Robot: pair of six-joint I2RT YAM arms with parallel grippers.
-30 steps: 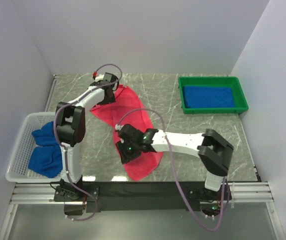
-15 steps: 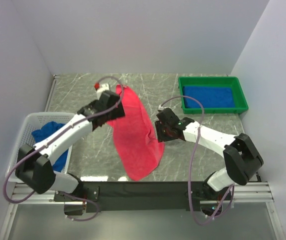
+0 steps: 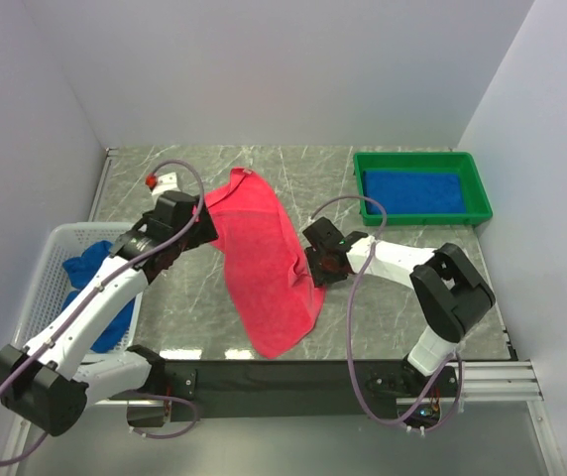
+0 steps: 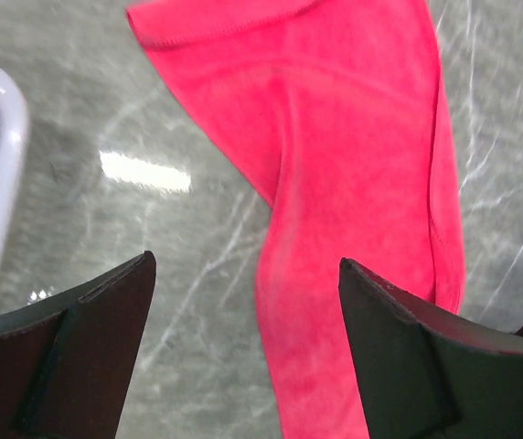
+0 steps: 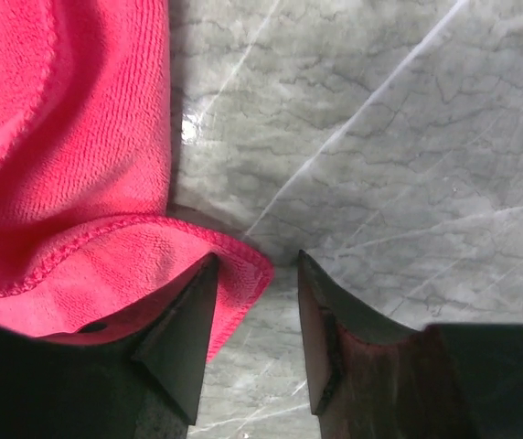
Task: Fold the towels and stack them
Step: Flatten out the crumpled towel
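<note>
pink-red towel lay spread on the marble table between both arms. left gripper hovered above its left side, jaws wide and empty; right gripper stood part-open at its right corner.

The surface is grey-green marbled stone with pale veins, glossy enough to throw back a spot of light. 1 pink-red towel lies spread and rumpled on its middle, running from the far side toward the near edge. A green tray sits in the far right corner, and a white basket at the left edge.
</note>
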